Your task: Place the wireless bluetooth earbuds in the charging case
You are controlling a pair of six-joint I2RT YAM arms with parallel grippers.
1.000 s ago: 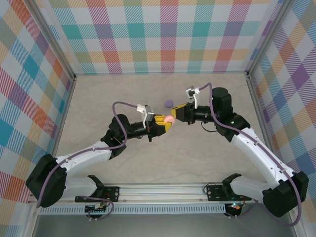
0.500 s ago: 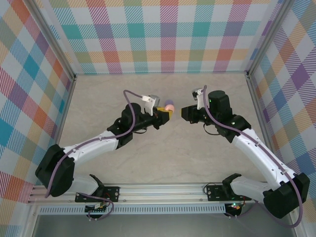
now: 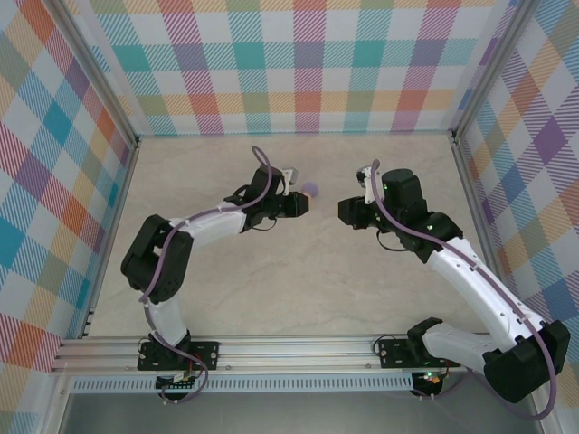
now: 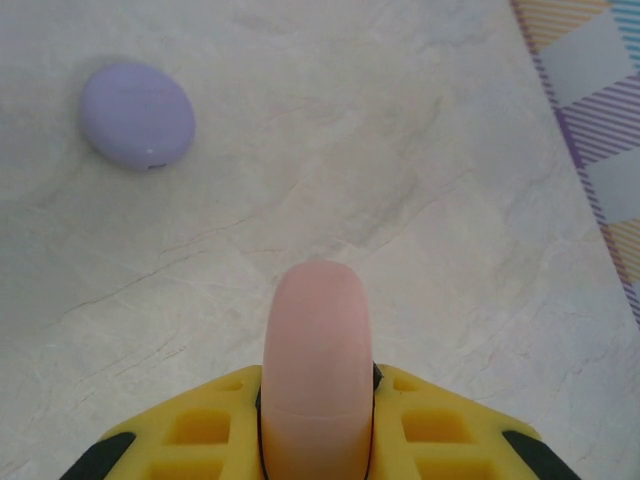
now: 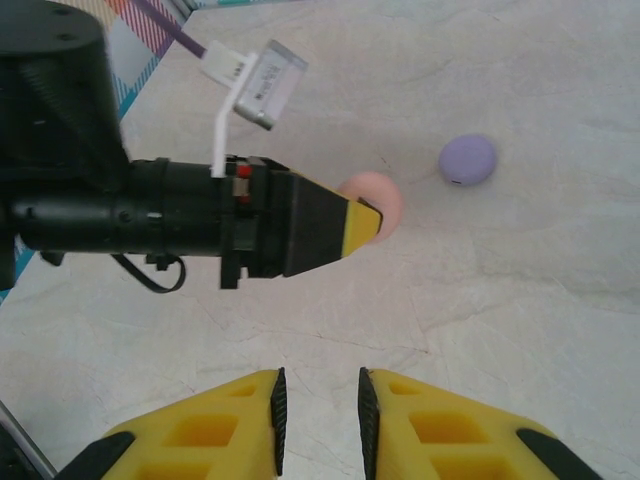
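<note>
Left wrist view: the left gripper (image 4: 316,425) is seen clamped on a pink rounded piece (image 4: 316,330), which is held edge-on between the yellow fingers (image 4: 215,430) and juts out over the bare table (image 4: 450,250). This piece is taken to be the charging case, closed, though that is a judgement. A purple disc (image 4: 137,115) lies flat on the table at about ten o'clock of the pink piece, well apart from it. From above, the left gripper (image 3: 298,204) is found far out at centre, with the purple disc (image 3: 310,190) just beside it at one o'clock and the right gripper (image 3: 346,212) near it at three o'clock. In the right wrist view the right gripper (image 5: 318,400) is shown with its jaws slightly apart and nothing between them. A second ago both grippers were met over the pink piece at mid-table. Since then it has been carried toward twelve o'clock by the left arm alone, and the right gripper has been drawn back. A hand-over is therefore judged complete. Where the earbuds lie cannot be told, so insertion is judged not yet begun.
</note>
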